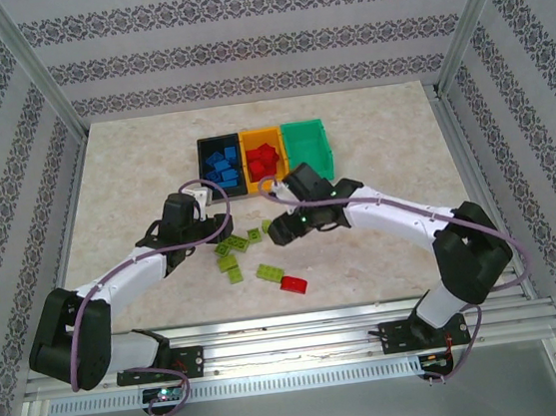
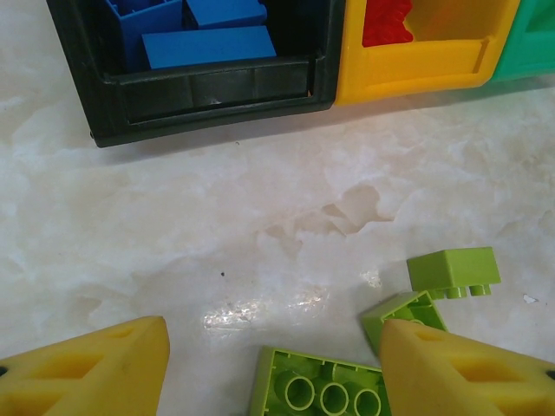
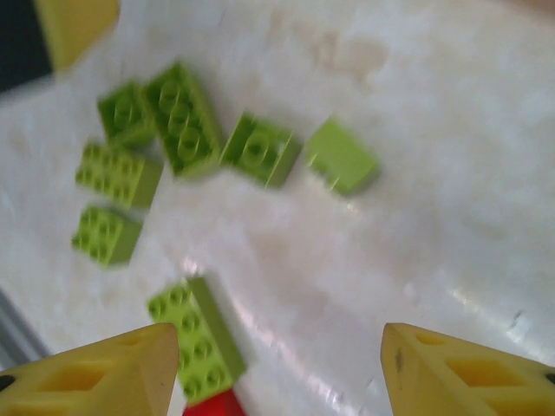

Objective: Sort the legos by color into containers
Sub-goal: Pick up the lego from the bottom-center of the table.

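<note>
the pale marbled table (image 1: pixel 380 136) carries everything. the left arm (image 1: pixel 115 277) and the right arm (image 1: pixel 410 218) both reach in toward its middle, their wrists close together just near of the containers.

the containers stand in a joined row at the far middle of the table: the black bin (image 2: pixel 208 91) on the left with blue legos (image 1: pixel 221 164) in it, the orange-yellow bin (image 2: pixel 408 65) in the centre with red legos (image 1: pixel 265 156) in it, and the green bin (image 1: pixel 308 146) on the right.

the left gripper (image 2: pixel 273 334) hangs low over the table with its yellow fingers well apart and nothing between them; an upturned lime lego (image 2: pixel 321 394) lies just below the gap. the right gripper (image 3: pixel 279 342) is likewise spread wide and has hold of nothing, with part of a lime brick and a bit of a red one showing between its fingers.

the loose lime legos (image 1: pixel 229 246) lie scattered on the table between the two wrists, near of the bins. nearest of all, a lime brick (image 1: pixel 270 272) and a single red brick (image 1: pixel 294 284) lie touching, the red one to the right.
</note>
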`<state>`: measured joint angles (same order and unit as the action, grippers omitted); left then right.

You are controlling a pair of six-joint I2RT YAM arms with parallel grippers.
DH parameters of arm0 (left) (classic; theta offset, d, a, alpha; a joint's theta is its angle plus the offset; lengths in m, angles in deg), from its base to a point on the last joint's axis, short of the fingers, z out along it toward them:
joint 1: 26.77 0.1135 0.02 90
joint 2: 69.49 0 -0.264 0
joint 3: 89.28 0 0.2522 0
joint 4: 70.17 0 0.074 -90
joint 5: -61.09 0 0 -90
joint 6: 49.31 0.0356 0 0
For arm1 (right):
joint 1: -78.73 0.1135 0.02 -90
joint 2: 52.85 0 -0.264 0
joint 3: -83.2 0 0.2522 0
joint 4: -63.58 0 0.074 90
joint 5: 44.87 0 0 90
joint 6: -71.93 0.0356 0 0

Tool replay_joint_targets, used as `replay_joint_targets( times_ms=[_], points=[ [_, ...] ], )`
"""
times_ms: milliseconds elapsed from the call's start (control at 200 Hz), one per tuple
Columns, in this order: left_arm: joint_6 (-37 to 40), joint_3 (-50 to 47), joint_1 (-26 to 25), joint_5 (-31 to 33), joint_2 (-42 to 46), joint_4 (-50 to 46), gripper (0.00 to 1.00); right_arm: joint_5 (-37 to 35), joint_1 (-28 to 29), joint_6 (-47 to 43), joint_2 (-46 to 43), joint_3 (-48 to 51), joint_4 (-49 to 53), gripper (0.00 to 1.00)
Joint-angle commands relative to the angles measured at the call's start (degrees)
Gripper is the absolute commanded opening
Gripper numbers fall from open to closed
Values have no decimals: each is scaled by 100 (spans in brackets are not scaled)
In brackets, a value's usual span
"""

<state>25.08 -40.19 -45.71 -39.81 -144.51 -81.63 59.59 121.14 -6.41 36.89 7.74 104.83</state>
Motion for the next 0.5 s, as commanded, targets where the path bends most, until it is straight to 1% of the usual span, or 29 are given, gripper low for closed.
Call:
replay_joint_targets(
  times_ms=[0, 75, 185, 375, 495],
  points=[
    [6, -78, 91, 44, 111, 218, 65, -377, 427, -402, -92, 190, 784, 64],
    [-2, -84, 85, 37, 98, 230, 65, -645, 742, -472, 28, 188, 1094, 64],
    [6, -75, 90, 45, 106, 209, 65, -776, 1053, -434, 179, 317, 1215, 64],
    [15, -88, 90, 72, 142, 198, 65, -865, 1392, -294, 299, 464, 1273, 64],
    [6, -78, 88, 41, 149, 191, 65, -962, 1457, -283, 520, 461, 1270, 63]
  ],
)
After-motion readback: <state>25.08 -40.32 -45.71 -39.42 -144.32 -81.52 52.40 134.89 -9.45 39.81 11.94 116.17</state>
